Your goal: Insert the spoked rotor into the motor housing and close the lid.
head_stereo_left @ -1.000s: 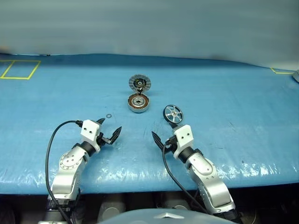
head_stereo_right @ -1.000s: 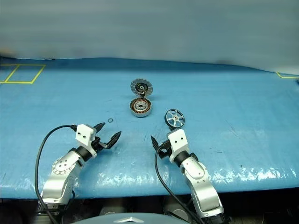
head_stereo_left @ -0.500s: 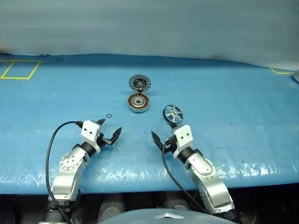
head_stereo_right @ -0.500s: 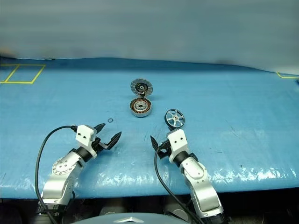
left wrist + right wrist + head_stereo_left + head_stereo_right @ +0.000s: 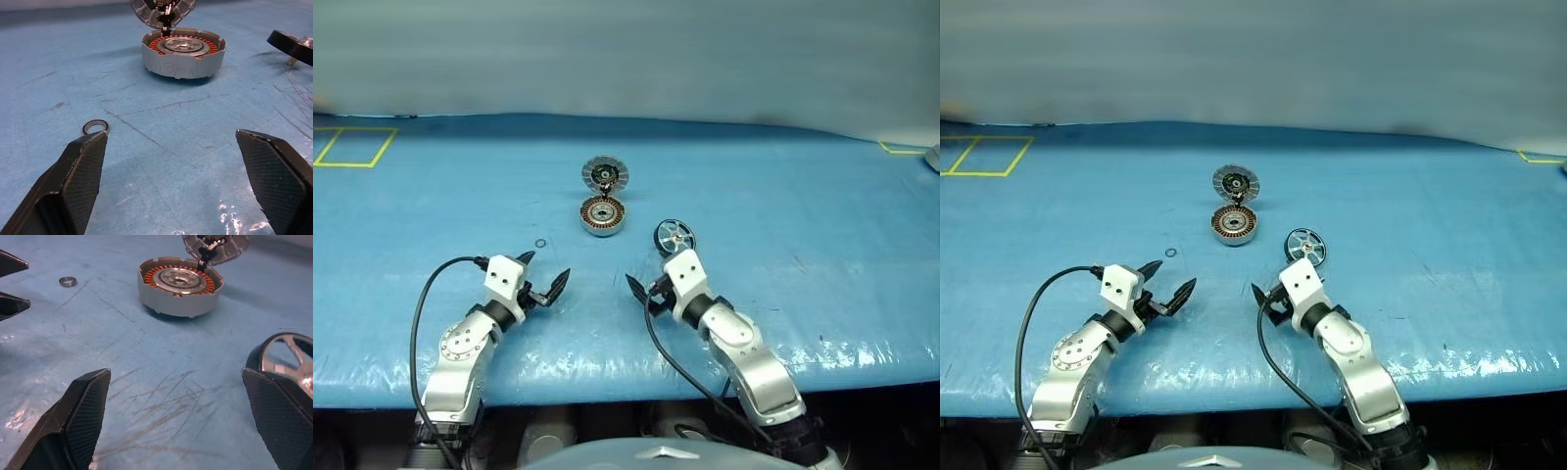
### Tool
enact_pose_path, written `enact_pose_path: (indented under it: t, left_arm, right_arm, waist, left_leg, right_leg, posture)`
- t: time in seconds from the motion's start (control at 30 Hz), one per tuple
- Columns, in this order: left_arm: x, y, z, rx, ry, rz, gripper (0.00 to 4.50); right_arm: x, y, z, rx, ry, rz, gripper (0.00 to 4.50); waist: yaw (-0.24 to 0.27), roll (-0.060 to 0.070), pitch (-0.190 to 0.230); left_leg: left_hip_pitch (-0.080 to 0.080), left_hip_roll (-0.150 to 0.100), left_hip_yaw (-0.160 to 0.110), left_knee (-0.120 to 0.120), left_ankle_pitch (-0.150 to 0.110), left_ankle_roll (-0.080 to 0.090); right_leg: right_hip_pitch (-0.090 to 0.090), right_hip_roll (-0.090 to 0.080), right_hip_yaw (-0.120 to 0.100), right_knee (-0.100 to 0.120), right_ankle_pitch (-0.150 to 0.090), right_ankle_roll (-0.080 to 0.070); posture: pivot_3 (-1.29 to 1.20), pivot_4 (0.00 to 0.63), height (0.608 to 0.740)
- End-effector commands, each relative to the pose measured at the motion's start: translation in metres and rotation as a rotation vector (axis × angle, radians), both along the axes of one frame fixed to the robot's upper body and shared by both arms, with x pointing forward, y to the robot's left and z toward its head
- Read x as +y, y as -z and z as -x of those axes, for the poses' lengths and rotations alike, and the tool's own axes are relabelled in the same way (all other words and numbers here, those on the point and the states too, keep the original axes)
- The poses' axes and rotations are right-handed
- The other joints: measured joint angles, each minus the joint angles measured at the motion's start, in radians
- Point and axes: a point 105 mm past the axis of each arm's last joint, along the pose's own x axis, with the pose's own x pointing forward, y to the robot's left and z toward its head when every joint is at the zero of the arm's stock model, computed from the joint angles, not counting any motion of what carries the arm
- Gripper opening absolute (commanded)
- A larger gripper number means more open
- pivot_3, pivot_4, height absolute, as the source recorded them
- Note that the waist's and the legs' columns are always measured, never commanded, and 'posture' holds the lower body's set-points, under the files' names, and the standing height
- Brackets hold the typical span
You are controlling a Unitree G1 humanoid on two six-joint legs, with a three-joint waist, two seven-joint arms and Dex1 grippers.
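Motor housing: I see the motor housing [image 5: 603,216] near the middle of the blue table cover [image 5: 803,196]. It is a round shallow grey shell, and inside there is a ring of copper-brown windings around a flat silver centre. It lies flat, open side up.

Lid: the lid [image 5: 605,175] is just behind the housing, on the far side from me. It is a grey disc with fine radial ribs and a dark centre. In the wrist views it stands tilted up at the housing's far edge, and a small dark piece joins the two.

Spoked rotor: the spoked rotor [image 5: 674,236] is to the right of the housing, apart from it. It has a black rim, shiny silver spokes and a silver hub. It does not lie flat; it leans a little on its short pin.

Small ring: a small metal ring [image 5: 540,244] lies alone on the cover, to the left of the housing.

Left gripper: my left gripper [image 5: 541,277] is over the cover, fingers spread wide, nothing between them.

Right gripper: my right gripper [image 5: 181,431] is also spread wide and empty. One finger is just beside the rotor's rim, and I cannot tell if it touches.
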Motion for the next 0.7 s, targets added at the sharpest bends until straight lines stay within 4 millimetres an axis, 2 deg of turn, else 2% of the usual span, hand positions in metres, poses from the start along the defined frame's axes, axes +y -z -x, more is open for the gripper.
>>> enact_pose_path:
  t: [0.03,0.13,0.27,0.57,0.7]
  left_arm:
    - [-0.006,-0.01,0.001,-0.059,0.007,0.01,4.48]
    - [-0.008,-0.009,0.003,-0.06,0.008,0.015,4.48]
    - [-0.009,-0.009,0.006,-0.061,0.008,0.017,4.48]
    - [-0.009,-0.009,0.01,-0.07,0.0,0.024,4.48]
    - [-0.01,-0.009,0.013,-0.081,-0.001,0.024,4.48]
  right_arm:
    - [0.018,-0.022,-0.008,-0.053,-0.143,0.157,4.5]
    - [0.037,-0.03,-0.013,-0.023,-0.329,0.286,4.5]
    - [0.051,-0.039,-0.03,-0.026,-0.422,0.413,4.5]
    - [0.079,-0.051,-0.079,-0.035,-0.502,0.669,4.5]
    - [0.088,-0.05,-0.091,-0.036,-0.519,0.709,4.5]
  waist:
    - [-0.002,0.0,0.0]
    - [-0.003,0.0,0.0]
    - [0.001,0.001,0.001]
    - [-0.002,0.001,0.001]
    - [-0.001,0.002,0.001]
  left_leg:
    - [0.0,0.0,0.0,0.0,0.0,0.0]
    - [0.0,0.0,0.001,0.0,0.0,0.0]
    - [-0.001,0.0,0.0,0.0,0.0,0.001]
    - [-0.003,-0.001,0.001,0.001,-0.001,0.002]
    - [-0.003,-0.001,0.0,0.0,-0.001,0.002]
  right_leg:
    - [0.0,0.0,0.0,0.0,0.0,0.0]
    - [-0.001,0.0,-0.001,0.0,0.001,0.0]
    - [-0.001,0.001,-0.004,0.0,0.002,-0.003]
    - [-0.002,0.0,-0.004,0.0,0.003,-0.005]
    - [-0.002,-0.001,-0.005,0.0,0.003,-0.005]
  posture:
    - [0.0,0.15,0.74]
    - [0.0,0.15,0.74]
    - [0.0,0.15,0.74]
    - [0.0,0.15,0.74]
    - [0.0,0.15,0.74]
